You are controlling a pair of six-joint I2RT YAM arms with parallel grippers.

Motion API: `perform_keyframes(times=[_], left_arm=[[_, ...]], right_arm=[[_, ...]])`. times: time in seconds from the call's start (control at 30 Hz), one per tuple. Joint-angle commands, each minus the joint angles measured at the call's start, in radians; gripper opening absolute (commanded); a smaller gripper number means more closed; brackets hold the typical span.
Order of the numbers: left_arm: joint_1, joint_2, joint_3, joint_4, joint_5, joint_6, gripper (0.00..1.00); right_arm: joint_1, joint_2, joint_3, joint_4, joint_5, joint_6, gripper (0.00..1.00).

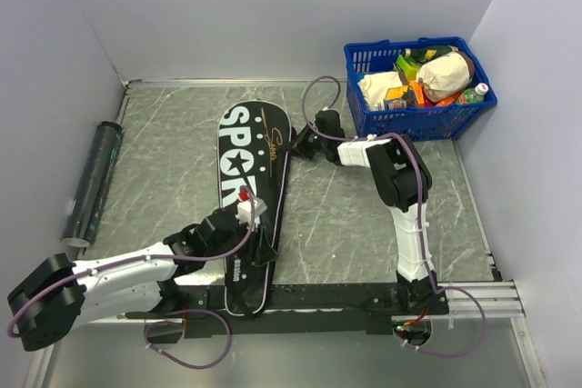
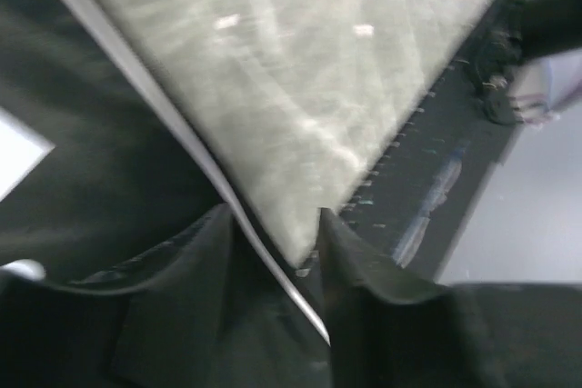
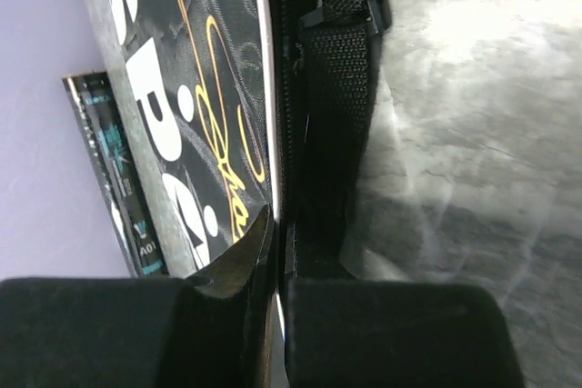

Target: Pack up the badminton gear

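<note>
SPORT bag [image 1: 247, 179] lay flat, with the tube [image 1: 94, 179] well off its left side. Your right gripper [image 1: 296, 143], elbow bent high, was pinched shut on the bag's right edge. Your left gripper [image 1: 262, 250], arm stretched low, straddled the bag's near right edge with its fingers apart and unclamped.

The black bag [image 1: 255, 147] bears white letters "SPOR"; the dark tube [image 3: 114, 179] reads "A01".

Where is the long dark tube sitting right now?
In the top view the dark tube lies lengthwise along the left wall, left of the black SPORT racket bag and apart from it.
</note>
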Motion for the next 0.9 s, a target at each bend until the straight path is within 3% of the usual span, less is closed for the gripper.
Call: perform_keyframes(times=[0.0, 0.1, 0.33, 0.63, 0.87], left_arm=[[-0.103, -0.032, 0.102, 0.040, 0.029, -0.041, 0.52], [-0.186, 0.035, 0.150, 0.062, 0.006, -0.070, 0.55], [-0.347, 0.274, 0.231, 0.059, -0.117, -0.147, 0.45], [-0.363, 0.353, 0.248, -0.137, -0.397, -0.269, 0.37], [-0.335, 0.356, 0.239, -0.280, -0.600, -0.358, 0.40]], right_arm=[[-0.031, -0.062, -0.066, -0.018, 0.119, 0.025, 0.00], [-0.034, -0.087, -0.083, -0.041, 0.156, 0.024, 0.00], [-0.051, -0.158, -0.160, -0.092, 0.233, 0.030, 0.00], [-0.062, -0.266, -0.289, -0.084, 0.262, 0.036, 0.00], [-0.059, -0.351, -0.430, -0.040, 0.250, 0.052, 0.00]])
